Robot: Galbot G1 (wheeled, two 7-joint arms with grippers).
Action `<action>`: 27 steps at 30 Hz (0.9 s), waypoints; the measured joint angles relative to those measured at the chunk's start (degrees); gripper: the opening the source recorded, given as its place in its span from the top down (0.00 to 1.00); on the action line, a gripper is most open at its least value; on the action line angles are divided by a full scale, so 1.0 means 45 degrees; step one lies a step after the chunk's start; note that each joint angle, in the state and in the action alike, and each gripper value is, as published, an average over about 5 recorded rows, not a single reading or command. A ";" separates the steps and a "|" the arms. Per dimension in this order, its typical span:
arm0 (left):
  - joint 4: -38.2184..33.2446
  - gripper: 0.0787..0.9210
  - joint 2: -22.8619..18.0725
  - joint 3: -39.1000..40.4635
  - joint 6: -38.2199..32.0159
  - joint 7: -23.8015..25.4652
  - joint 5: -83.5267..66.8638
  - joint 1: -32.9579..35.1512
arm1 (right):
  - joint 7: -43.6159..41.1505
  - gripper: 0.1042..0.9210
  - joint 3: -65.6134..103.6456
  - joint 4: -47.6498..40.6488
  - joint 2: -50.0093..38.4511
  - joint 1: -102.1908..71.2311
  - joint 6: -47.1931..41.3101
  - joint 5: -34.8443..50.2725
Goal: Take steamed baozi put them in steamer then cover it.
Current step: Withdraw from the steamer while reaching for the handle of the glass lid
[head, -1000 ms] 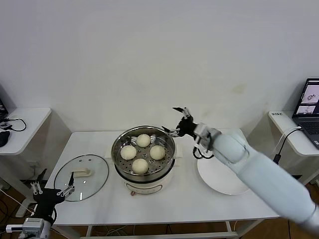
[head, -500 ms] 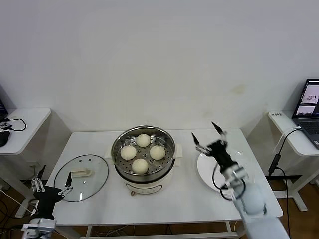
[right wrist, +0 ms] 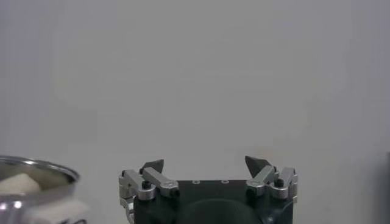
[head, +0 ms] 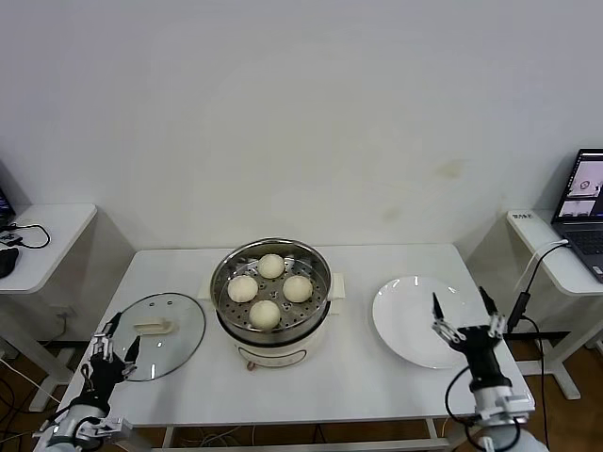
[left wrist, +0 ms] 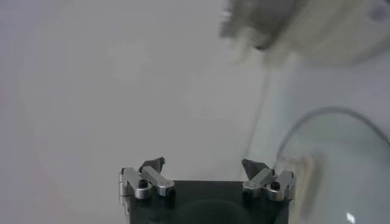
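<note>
Glass cover [head: 155, 334] lies just beside the open left tool [head: 114, 345].

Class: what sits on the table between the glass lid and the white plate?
The steamer, holding four buns, seen in the head view.

Lab-like test room, bare white wall [head: 301, 113], white table [head: 188, 377], side desks with laptop [head: 584, 198] and cables [head: 28, 231]
</note>
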 measured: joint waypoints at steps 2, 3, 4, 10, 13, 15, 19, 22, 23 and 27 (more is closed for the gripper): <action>0.0452 0.12 0.0213 0.0205 -0.0073 -0.0067 0.0432 -0.0291 | 0.0031 0.12 0.0243 0.0123 0.0203 -0.0249 0.0015 0.0068; 0.0670 0.12 0.0313 0.0305 -0.0103 -0.0094 0.0617 -0.0445 | 0.0044 0.12 0.0341 0.0180 0.0302 -0.0368 0.0019 0.0105; 0.0893 0.12 0.0411 0.0407 -0.0131 -0.0121 0.0787 -0.0609 | 0.0055 0.12 0.0423 0.0235 0.0399 -0.0483 0.0019 0.0145; 0.2230 0.12 0.0933 0.1042 -0.0203 -0.0171 0.1478 -0.1703 | 0.0075 0.12 0.0830 0.0598 0.0890 -0.1112 0.0099 0.0288; 0.2833 0.12 0.1049 0.1370 -0.0218 -0.0161 0.1705 -0.2241 | 0.0076 0.12 0.1026 0.0726 0.1025 -0.1373 0.0170 0.0300; 0.3194 0.12 0.1078 0.1586 -0.0220 -0.0148 0.1845 -0.2570 | 0.0078 0.12 0.1145 0.0787 0.1095 -0.1514 0.0208 0.0316; 0.3827 0.12 0.1090 0.1991 -0.0220 -0.0137 0.2095 -0.3156 | 0.0083 0.12 0.1308 0.0854 0.1223 -0.1706 0.0267 0.0353; 0.4220 0.12 0.1090 0.2247 -0.0215 -0.0137 0.2232 -0.3532 | 0.0086 0.12 0.1355 0.0862 0.1303 -0.1793 0.0321 0.0355; 0.4346 0.12 0.1094 0.2329 -0.0212 -0.0136 0.2268 -0.3652 | 0.0086 0.12 0.1364 0.0862 0.1325 -0.1819 0.0339 0.0351; 0.4834 0.12 0.1136 0.2623 -0.0204 -0.0132 0.2378 -0.4112 | 0.0081 0.12 0.1422 0.0851 0.1376 -0.1930 0.0404 0.0317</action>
